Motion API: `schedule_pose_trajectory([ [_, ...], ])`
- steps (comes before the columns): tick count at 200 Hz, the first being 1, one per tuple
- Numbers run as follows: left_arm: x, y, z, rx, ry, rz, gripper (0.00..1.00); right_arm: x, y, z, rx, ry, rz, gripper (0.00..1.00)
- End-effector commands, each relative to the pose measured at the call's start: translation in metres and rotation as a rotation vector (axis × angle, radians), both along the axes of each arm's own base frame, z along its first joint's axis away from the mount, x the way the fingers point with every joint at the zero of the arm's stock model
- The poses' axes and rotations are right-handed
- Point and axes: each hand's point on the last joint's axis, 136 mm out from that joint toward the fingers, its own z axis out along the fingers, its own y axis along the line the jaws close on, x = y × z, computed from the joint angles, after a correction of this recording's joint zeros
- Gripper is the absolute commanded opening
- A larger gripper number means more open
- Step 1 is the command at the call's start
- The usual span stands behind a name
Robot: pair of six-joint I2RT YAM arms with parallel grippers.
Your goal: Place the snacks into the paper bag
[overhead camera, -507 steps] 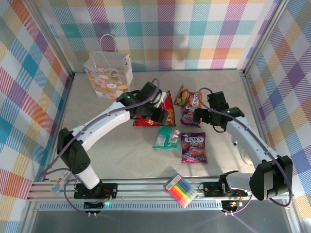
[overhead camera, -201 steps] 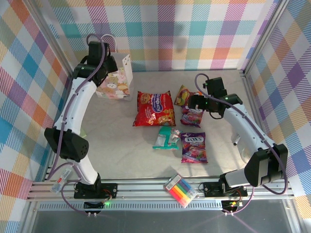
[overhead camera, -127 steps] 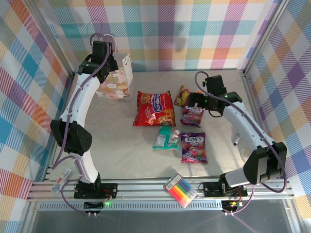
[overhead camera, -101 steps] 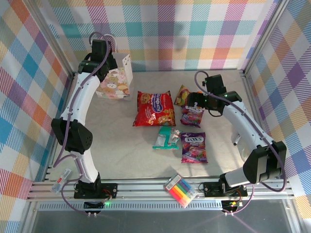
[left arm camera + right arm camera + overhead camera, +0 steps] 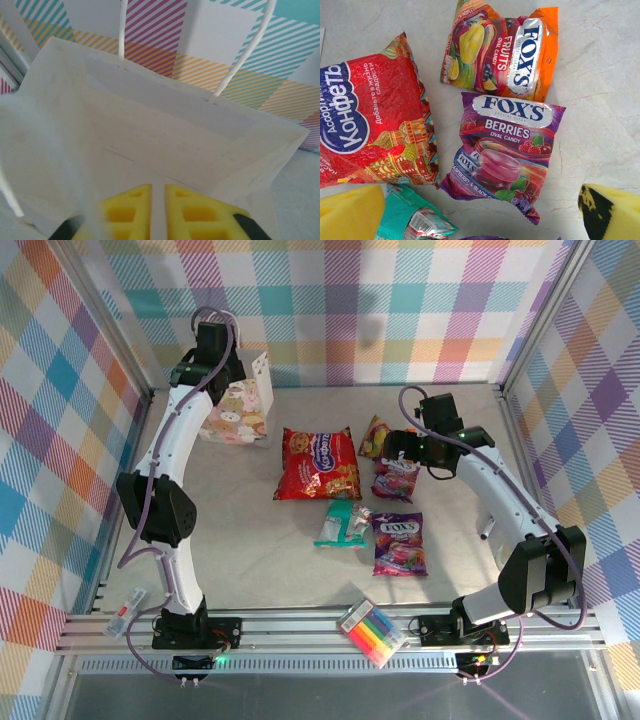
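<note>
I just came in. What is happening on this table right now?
The left gripper is at the open mouth of the paper bag, fingers nearly together; whether they pinch its rim is unclear. The right gripper hangs open over the purple berry packet. All five snacks lie on the table, none bagged.

The pale table carries five snacks (lying flat) and a standing paper bag.

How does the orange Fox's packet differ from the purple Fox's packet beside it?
The orange Fox's packet shows fruits and lies sideways in the right wrist view; the purple Fox's packet shows berries and reads upright there. Both are glossy and lie flat on the table.
</note>
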Motion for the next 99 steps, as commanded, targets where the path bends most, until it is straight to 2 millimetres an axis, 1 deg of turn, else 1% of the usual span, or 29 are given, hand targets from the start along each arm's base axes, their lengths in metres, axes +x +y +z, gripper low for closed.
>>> schedule_pose_trajectory([
  [1, -0.002, 0.010, 0.014, 0.024, -0.024, 0.012, 0.04, -0.003, 0.005, 0.010, 0.022, -0.022, 0.020, 0.99],
  [6, -0.003, 0.010, 0.013, 0.028, -0.021, 0.010, 0.00, -0.004, 0.005, 0.010, 0.020, -0.021, 0.023, 0.99],
  [24, -0.009, 0.011, 0.014, 0.038, -0.020, -0.001, 0.00, -0.005, 0.004, 0.012, 0.014, -0.027, 0.032, 0.99],
  [59, -0.023, 0.010, 0.022, 0.049, -0.009, -0.032, 0.00, -0.007, 0.005, 0.013, 0.017, -0.033, 0.041, 0.99],
  [99, -0.043, 0.005, 0.022, 0.047, 0.029, -0.081, 0.00, -0.008, 0.009, 0.012, 0.038, -0.029, 0.050, 0.99],
])
